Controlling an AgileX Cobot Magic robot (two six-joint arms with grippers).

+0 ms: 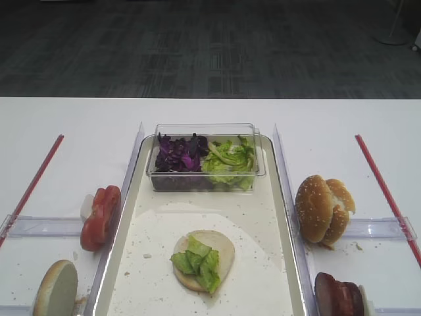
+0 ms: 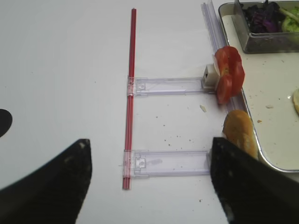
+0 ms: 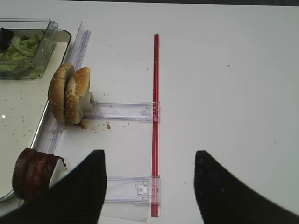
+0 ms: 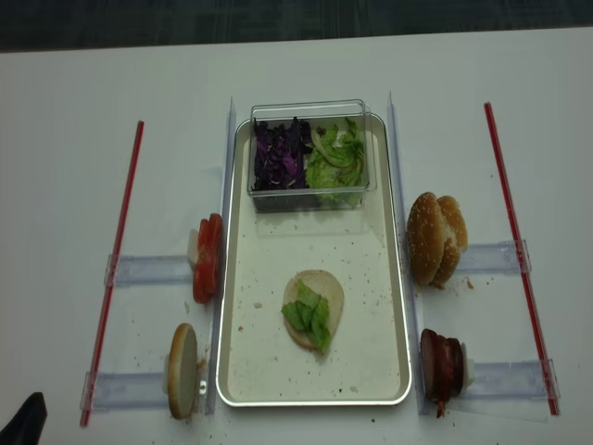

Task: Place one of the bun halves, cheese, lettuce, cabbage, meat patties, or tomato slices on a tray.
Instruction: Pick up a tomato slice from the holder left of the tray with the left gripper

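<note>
On the tray lies a pale bun half with a lettuce piece on it. Left of the tray stand tomato slices and another pale bun half. Right of it stand sesame bun halves and meat patties. My left gripper hangs open and empty over the table, left of that bun half and the tomato slices. My right gripper is open and empty, right of the patties and buns. No cheese is in view.
A clear plastic box at the tray's far end holds purple cabbage and lettuce. Red strips run along both sides, with clear plastic holders between them and the tray.
</note>
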